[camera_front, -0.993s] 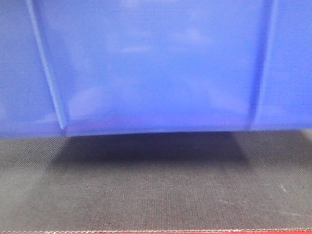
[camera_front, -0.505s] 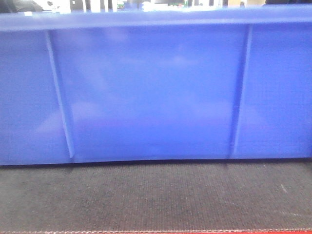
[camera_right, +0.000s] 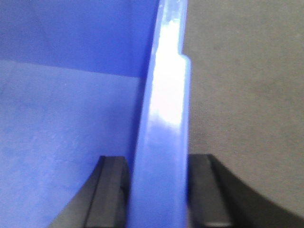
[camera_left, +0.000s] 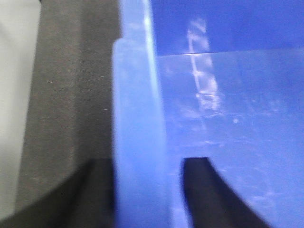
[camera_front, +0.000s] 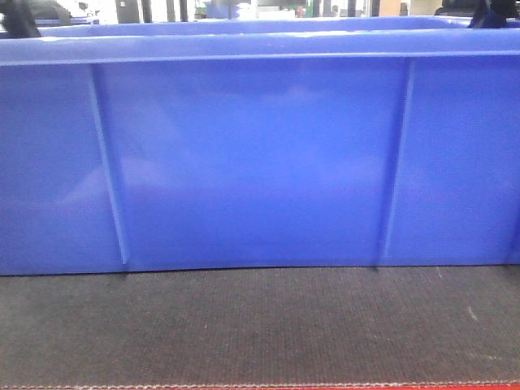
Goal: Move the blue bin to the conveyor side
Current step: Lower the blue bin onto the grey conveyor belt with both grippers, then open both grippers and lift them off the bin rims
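Observation:
The blue bin (camera_front: 260, 162) fills the front view, its base resting on the dark woven conveyor (camera_front: 260, 325) belt. In the left wrist view my left gripper (camera_left: 147, 161) straddles the bin's rim (camera_left: 137, 118). Its outer finger lies against the rim, while a gap shows between the rim and the inner finger (camera_left: 204, 190), so it is open. In the right wrist view my right gripper (camera_right: 156, 159) is shut on the opposite rim (camera_right: 164, 118), both fingers pressed against it. The bin's inside looks bare.
A red strip (camera_front: 260, 387) runs along the belt's near edge. Belt surface (camera_left: 71, 95) shows outside the bin on the left, with a pale floor (camera_left: 14, 95) beyond it, and belt (camera_right: 247, 95) on the right. Dark arm parts (camera_front: 16, 16) show above the bin's far corners.
The bin has come down from hanging above the belt to resting on it. Its shadow gap has closed and its rim has dropped into the front view.

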Tool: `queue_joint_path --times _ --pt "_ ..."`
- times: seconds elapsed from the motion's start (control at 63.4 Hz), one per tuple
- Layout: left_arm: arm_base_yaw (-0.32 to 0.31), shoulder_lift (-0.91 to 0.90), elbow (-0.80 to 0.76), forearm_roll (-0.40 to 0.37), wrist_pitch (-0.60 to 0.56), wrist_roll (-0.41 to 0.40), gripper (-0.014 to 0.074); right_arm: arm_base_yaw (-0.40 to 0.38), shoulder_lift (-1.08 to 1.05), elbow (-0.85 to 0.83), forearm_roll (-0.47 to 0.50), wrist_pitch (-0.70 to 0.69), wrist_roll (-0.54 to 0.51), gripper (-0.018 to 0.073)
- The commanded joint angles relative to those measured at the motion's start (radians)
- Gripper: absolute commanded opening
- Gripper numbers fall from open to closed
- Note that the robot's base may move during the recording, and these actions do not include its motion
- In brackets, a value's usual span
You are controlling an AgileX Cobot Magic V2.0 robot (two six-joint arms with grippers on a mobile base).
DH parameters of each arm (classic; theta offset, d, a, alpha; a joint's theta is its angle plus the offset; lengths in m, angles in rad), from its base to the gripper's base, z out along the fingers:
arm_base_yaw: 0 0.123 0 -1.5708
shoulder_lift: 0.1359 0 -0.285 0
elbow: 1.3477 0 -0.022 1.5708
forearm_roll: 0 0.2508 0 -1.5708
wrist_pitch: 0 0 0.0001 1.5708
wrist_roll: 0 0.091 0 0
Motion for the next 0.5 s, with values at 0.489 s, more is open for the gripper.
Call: queue_joint_path --times 0.489 --pt "-0.004 -0.014 -0.252 -0.017 0.118 0.001 0.0513 0.02 -0.158 -0.071 0.011 -0.055 -0.018 0.0312"
